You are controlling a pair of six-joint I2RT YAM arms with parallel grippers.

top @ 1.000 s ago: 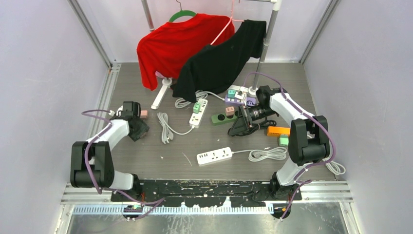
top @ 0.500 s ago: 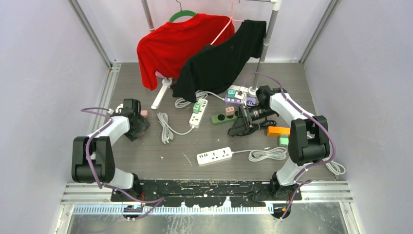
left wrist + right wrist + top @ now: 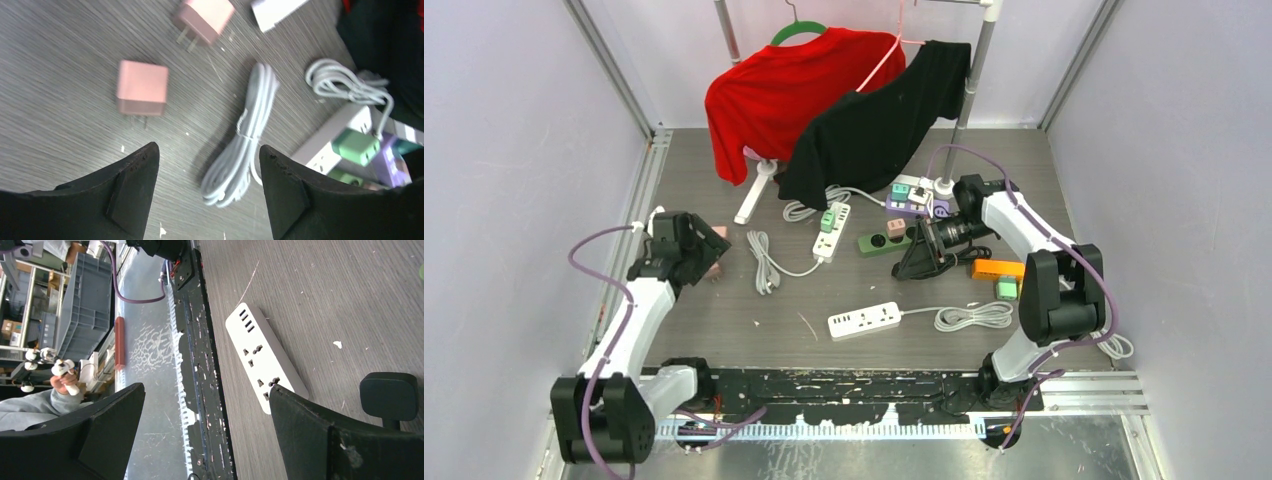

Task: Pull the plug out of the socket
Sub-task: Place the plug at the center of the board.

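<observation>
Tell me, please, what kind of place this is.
Probably a robot lab's test cell: left arm and right arm bolted to a walled table, a power strip laid out as a prop, and, in the right wrist view, a person near a grey crate.

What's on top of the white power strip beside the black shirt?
One green plug sits on the white power strip, toward its far end. The socket under the plug is hidden.
</observation>
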